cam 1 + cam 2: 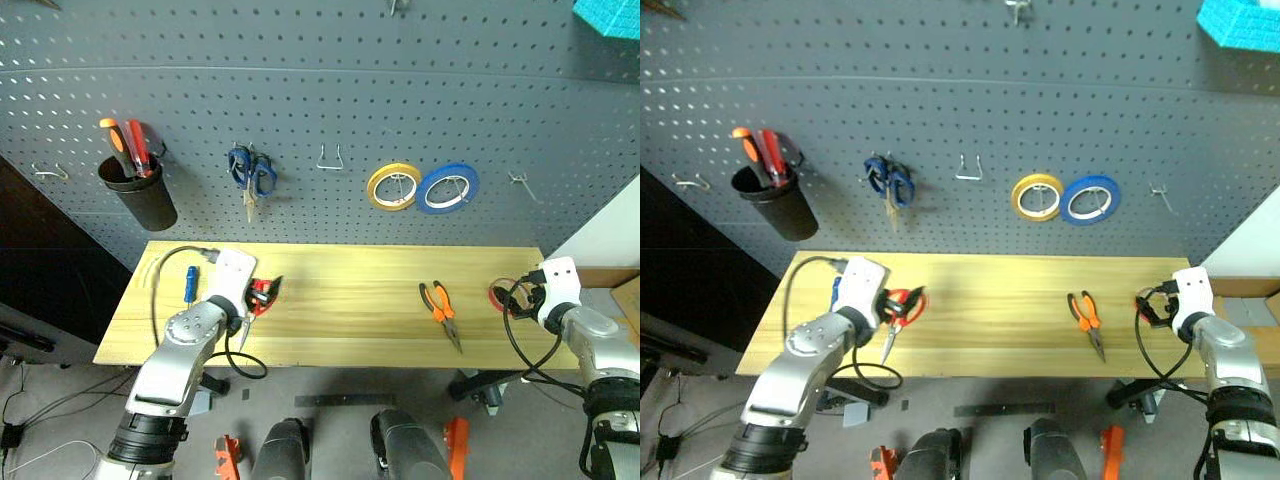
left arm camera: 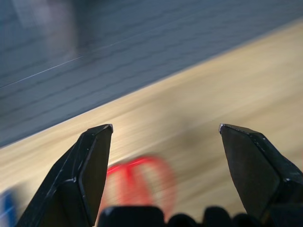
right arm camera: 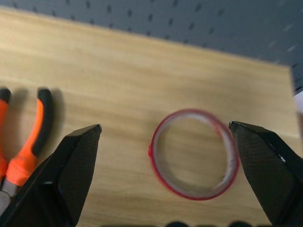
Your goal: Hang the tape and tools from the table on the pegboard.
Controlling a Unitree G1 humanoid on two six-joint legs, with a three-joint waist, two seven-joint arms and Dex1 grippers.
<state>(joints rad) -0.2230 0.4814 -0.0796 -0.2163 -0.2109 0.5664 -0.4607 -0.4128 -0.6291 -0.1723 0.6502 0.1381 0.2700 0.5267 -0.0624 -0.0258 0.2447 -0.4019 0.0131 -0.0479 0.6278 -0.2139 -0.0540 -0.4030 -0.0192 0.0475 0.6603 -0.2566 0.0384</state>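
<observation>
The light-wood table [image 1: 350,320] stands below the dark grey pegboard [image 1: 320,80]. Red-handled scissors [image 1: 264,294] lie at its left, with a small blue-handled screwdriver [image 1: 190,283] further left. My left gripper [image 2: 165,127] is open and hovers well above the scissors' handles [image 2: 139,177], nothing between its fingers. The orange-and-black pliers [image 1: 441,310] lie right of centre. The thin red tape ring [image 3: 194,196] lies flat near the table's right end. My right gripper [image 3: 164,124] is open over it, one finger to each side, not touching.
On the pegboard hang blue-handled scissors [image 1: 250,172], a yellow roll [image 1: 393,186], a blue roll [image 1: 447,187] and a black cup [image 1: 140,195] holding orange and red screwdrivers. Bare hooks [image 1: 330,158] [image 1: 518,180] sit between and beside them. Cables trail from both wrists.
</observation>
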